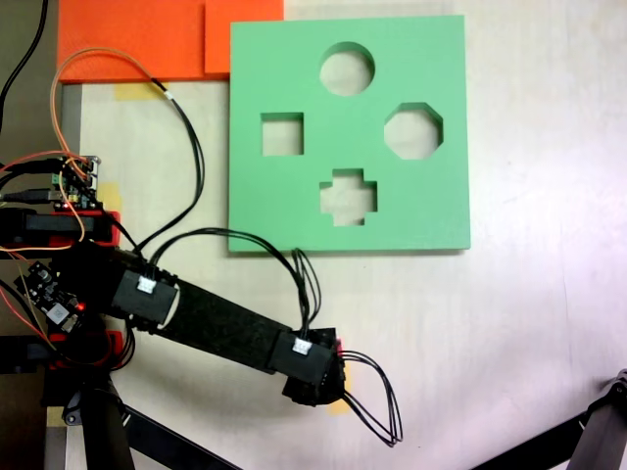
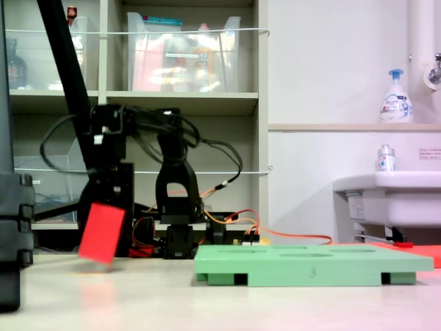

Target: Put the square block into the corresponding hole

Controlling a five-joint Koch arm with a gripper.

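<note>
In the second exterior view the square block [image 2: 101, 232], a bright red prism, hangs tilted just off the table at the left, with my gripper [image 2: 108, 205] shut on its upper part. From above, in the first exterior view, the black gripper [image 1: 315, 378] covers the block except for a red sliver [image 1: 338, 345]. The green foam board [image 1: 294, 206] lies further up in the first exterior view. Its square hole [image 1: 282, 134] is on the left side of the board, well away from the gripper. In the second exterior view the board [image 2: 310, 265] lies flat to the block's right.
Round, octagonal and cross-shaped cutouts share the board. An orange sheet [image 1: 127, 39] lies at the first exterior view's top left, a controller board [image 1: 73, 181] with loose wires at its left. A tripod leg [image 1: 588, 436] crosses its bottom right. Shelves and a sink [image 2: 386, 189] stand behind.
</note>
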